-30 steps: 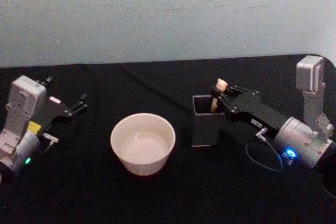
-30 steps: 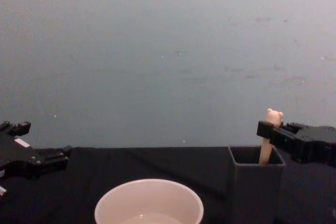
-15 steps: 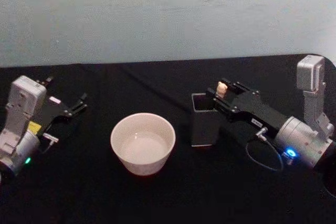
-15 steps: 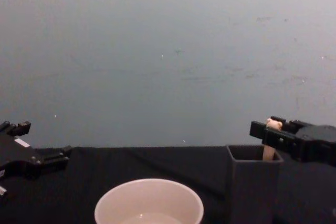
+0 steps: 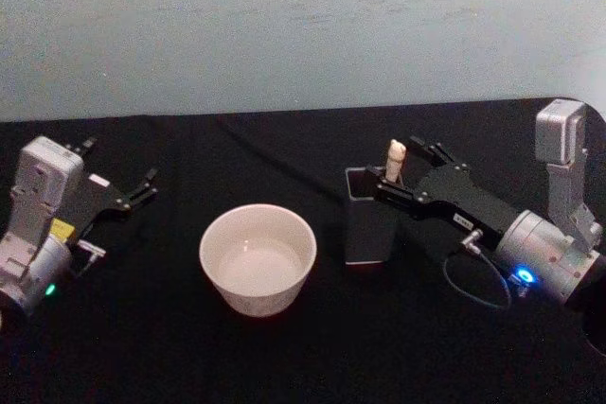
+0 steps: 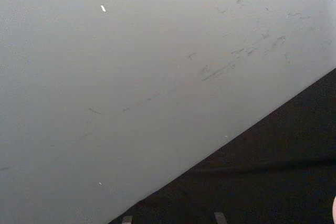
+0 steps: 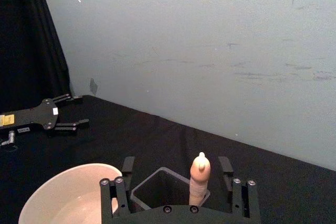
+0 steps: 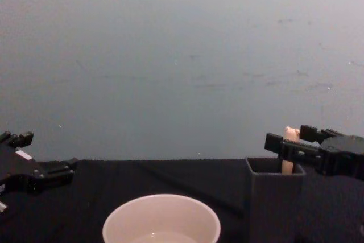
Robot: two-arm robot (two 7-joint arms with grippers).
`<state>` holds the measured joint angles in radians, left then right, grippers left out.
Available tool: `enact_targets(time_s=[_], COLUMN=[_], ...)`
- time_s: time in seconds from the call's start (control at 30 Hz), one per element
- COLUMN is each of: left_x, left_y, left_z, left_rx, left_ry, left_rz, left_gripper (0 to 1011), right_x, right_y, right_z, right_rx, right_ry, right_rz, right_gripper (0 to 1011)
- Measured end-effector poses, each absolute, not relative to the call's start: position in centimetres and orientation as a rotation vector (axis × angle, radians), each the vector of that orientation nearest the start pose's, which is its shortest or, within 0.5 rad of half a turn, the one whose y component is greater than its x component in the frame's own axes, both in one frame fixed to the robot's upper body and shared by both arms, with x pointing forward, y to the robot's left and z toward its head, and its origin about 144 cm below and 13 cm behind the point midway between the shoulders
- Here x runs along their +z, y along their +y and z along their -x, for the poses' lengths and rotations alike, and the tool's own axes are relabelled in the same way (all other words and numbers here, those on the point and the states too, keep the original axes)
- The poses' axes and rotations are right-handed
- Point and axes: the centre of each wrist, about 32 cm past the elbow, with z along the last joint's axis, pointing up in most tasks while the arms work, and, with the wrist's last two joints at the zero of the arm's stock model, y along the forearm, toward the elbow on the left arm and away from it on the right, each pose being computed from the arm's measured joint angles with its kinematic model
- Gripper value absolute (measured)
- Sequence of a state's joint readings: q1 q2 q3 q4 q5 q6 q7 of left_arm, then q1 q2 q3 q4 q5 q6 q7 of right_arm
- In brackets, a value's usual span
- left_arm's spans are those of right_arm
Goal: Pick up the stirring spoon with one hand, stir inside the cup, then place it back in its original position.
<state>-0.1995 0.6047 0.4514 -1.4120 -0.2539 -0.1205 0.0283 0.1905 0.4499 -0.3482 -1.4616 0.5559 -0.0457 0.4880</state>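
Observation:
The stirring spoon stands upright in a dark grey square holder, its beige bear-head handle sticking out above the rim and its bowl hidden inside. My right gripper is open around the handle, one finger on each side and neither touching it; the chest view shows the same gripper just above the holder. The cream-white cup sits left of the holder. My left gripper rests open at the table's left side, away from the cup.
A black cloth covers the table, and a pale wall rises right behind it. The right arm's grey body lies low over the table's right side. Bare cloth lies between the cup and the left gripper.
The spoon has sunk lower into the holder, and my right gripper, shut on its handle a second ago, has opened and let it go. The left arm has not moved.

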Motion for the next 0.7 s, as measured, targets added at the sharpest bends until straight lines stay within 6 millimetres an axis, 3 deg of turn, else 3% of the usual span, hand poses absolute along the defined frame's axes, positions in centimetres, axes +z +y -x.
enact_targets(time_s=[0.03, 0.27, 0.47, 0.7], left_x=[114.0, 114.0, 114.0, 114.0], left_y=[31.0, 31.0, 31.0, 31.0], left_z=[-48.9, -48.9, -48.9, -48.9], left_rx=[1.248, 1.248, 1.248, 1.248], left_ry=[-0.285, -0.285, -0.285, -0.285], left_rz=[-0.305, -0.305, -0.305, -0.305], left_gripper=[1001, 1001, 1001, 1001], right_x=[115.7, 116.9, 118.2, 116.5], right_y=[-27.3, -27.4, -27.8, -28.7], right_z=[-49.8, -50.0, -50.4, -51.0], right_rx=[-0.825, -0.828, -0.963, -1.204], right_ry=[0.059, 0.011, -0.054, -0.101], right_rz=[-0.045, -0.106, -0.178, -0.076], right_gripper=[1002, 1000, 1000, 1000])
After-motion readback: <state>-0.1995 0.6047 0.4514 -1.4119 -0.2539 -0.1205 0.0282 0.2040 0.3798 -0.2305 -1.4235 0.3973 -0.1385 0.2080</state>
